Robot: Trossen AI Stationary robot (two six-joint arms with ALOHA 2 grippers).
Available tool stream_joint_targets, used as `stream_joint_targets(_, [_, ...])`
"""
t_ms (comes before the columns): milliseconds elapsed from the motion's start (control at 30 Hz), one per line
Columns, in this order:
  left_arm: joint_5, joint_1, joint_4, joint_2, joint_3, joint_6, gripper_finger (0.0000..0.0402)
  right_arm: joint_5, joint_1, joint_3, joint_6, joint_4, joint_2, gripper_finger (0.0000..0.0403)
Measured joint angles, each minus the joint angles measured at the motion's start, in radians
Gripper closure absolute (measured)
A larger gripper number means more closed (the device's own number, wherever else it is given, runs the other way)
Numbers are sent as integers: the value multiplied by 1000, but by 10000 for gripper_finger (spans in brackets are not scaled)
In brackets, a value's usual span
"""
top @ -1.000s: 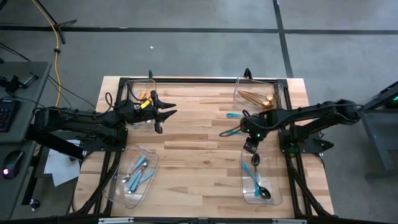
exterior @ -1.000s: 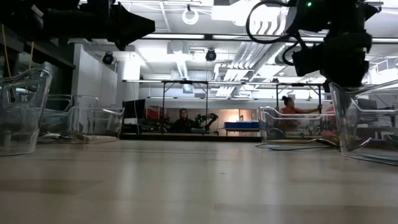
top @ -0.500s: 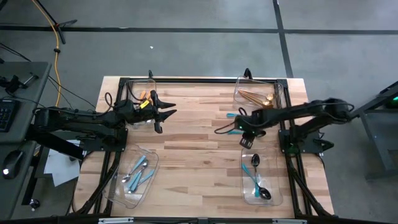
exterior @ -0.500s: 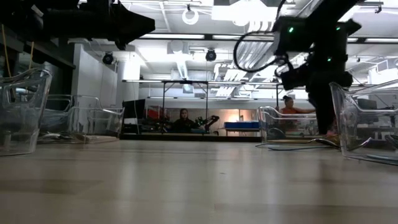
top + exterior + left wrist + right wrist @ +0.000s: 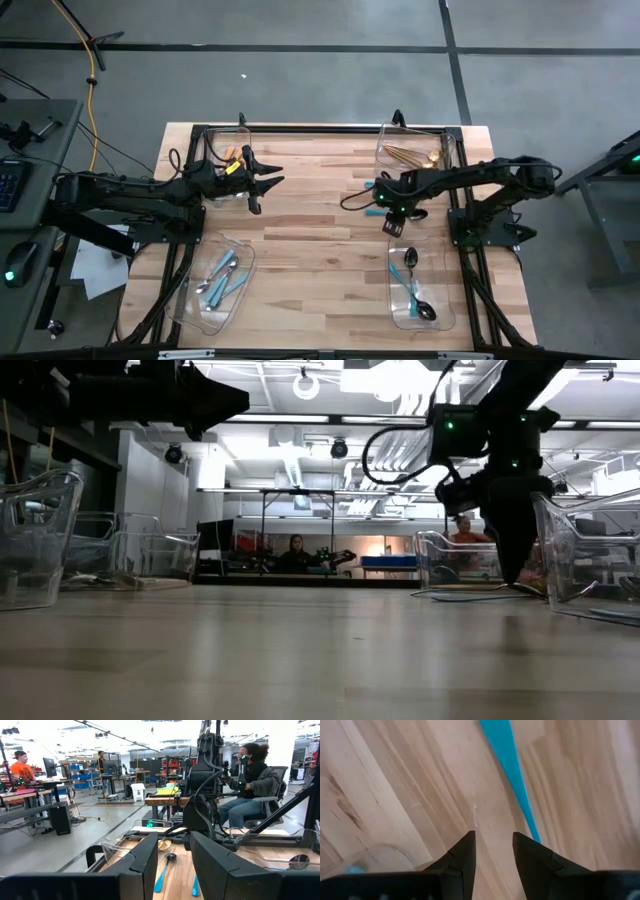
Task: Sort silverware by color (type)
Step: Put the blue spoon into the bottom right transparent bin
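As fingers gape, right tool (image 5: 492, 851) above teal handle (image 5: 509, 765)

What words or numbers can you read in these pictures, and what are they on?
None can be read.
The bins, the silverware and the table carry no writing.
The yellow tag by the left gripper is too small to read.
The room's signs and screens are too blurred to read.
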Motion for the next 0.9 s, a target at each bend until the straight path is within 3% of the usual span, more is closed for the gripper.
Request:
stream_joint_targets(133, [0, 0, 1, 0, 0, 1, 295, 12, -1, 36, 70, -6, -29, 289])
stream_joint_targets(300, [0, 0, 2, 0, 0, 0, 295, 32, -23, 46, 279, -4, -47, 289])
stream_joint_targets(467, [0, 0, 0, 0, 0, -22, 295, 115, -29, 2, 421, -61, -37, 289])
stream_joint_targets(900, [0, 0, 7, 0, 0, -24, 295, 130, -63, -97, 417, 43, -37, 289])
